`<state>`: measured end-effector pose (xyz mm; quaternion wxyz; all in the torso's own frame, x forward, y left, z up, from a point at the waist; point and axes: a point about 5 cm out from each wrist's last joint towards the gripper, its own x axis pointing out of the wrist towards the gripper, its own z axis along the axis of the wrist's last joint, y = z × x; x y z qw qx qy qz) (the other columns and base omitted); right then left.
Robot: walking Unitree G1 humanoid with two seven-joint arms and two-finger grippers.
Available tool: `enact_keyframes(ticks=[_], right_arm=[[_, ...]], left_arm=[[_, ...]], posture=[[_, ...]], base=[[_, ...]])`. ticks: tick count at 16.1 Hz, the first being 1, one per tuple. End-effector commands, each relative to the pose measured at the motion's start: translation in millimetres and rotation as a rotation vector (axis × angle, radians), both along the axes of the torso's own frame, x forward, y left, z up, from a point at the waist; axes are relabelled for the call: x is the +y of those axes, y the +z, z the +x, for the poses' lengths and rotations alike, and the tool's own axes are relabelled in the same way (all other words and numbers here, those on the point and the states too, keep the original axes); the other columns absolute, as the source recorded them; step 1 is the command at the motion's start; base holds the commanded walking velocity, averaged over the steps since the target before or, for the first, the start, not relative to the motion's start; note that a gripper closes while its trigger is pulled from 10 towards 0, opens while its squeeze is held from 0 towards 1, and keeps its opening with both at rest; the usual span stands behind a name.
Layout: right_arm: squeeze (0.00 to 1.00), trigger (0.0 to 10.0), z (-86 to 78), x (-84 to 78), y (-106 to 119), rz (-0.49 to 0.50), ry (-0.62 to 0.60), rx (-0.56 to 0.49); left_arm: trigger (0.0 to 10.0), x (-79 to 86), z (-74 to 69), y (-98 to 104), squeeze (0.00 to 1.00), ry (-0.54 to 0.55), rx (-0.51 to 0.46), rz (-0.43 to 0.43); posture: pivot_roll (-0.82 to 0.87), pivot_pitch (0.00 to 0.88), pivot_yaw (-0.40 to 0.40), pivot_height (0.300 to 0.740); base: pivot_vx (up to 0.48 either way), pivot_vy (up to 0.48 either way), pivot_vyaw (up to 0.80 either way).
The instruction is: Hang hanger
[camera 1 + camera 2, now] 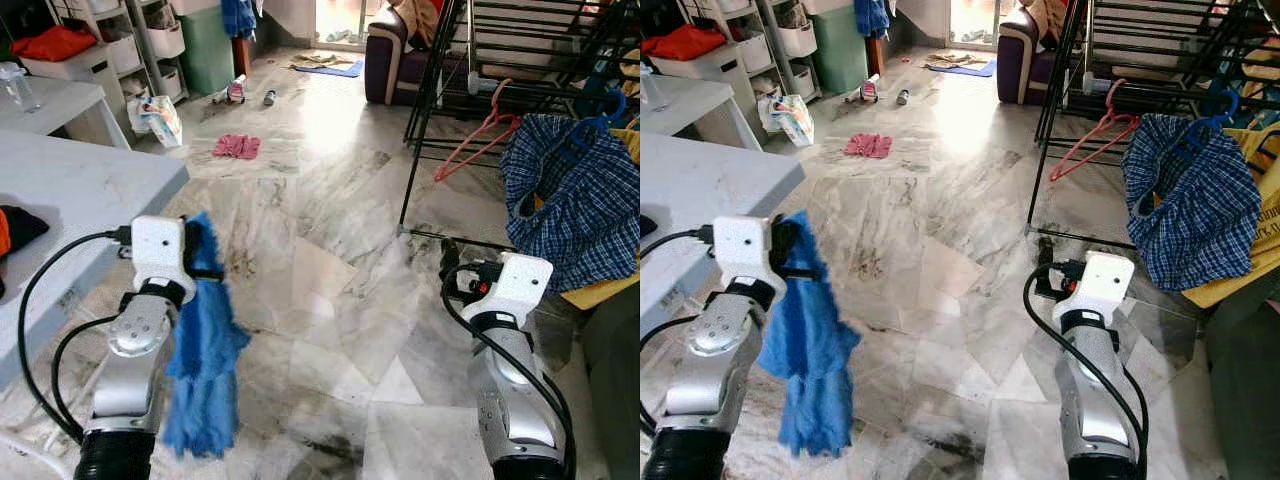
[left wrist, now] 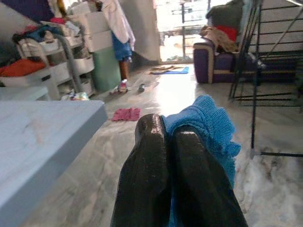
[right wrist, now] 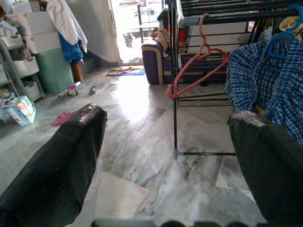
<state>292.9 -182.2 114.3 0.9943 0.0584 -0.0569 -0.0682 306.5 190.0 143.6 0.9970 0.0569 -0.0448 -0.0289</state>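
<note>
You are in the approach step: your left gripper [image 2: 173,156] has its two black fingers pressed together on a fuzzy bright-blue cloth garment [image 1: 205,350], which dangles down beside the silver left forearm above the marbled grey floor tiles [image 1: 330,290]. Your right gripper [image 3: 165,189] is spread wide with nothing between its fingers, held low and pointed toward the black metal drying rack [image 1: 440,110].

The hanger the task most likely means is the empty pink plastic hanger [image 3: 191,64], hooked on a rail of that rack, well apart from both grippers. Just beside it a blue hanger [image 3: 283,34] already carries a blue-and-white checked shirt [image 1: 570,200] (so that one looks finished).

Whether the blue garment has a hanger inside it cannot be told from these views; no hook shows above the fingers.

Your next move, as I judge it, calls for closing the distance to the rack first, then raising the free right gripper to the pink hanger's shoulder, keeping the dangling cloth clear of the rack's lower bars.
</note>
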Motion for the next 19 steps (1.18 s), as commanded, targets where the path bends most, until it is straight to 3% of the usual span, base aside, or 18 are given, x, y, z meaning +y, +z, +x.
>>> enact_keyframes(ticks=[1,4,12,19], right_arm=[[0.00,10.0,1.4,-0.6,6.9,0.010,-0.002,-0.027],[0.00,10.0,0.2,-3.7,6.6,0.004,0.000,-0.008],[0.00,10.0,1.3,-5.7,6.5,-0.021,0.031,0.008],[0.00,10.0,1.2,-8.0,7.3,-0.036,0.036,0.013]], left_arm=[[10.0,-1.6,2.4,4.2,0.00,-0.021,-0.018,0.004],[10.0,-0.4,0.9,2.4,0.00,-0.024,-0.016,-0.020],[10.0,-8.0,9.3,3.9,0.00,-0.046,-0.012,-0.054],[10.0,-19.5,10.2,0.2,0.00,-0.085,-0.012,-0.055]], posture=[[0.09,0.032,0.001,0.740],[0.08,0.043,-0.010,0.740],[0.06,0.059,-0.053,0.740],[0.04,0.049,-0.061,0.740]], base=[[0.000,0.000,0.00],[0.000,0.000,0.00],[0.283,0.179,-0.66],[0.392,0.227,0.00]])
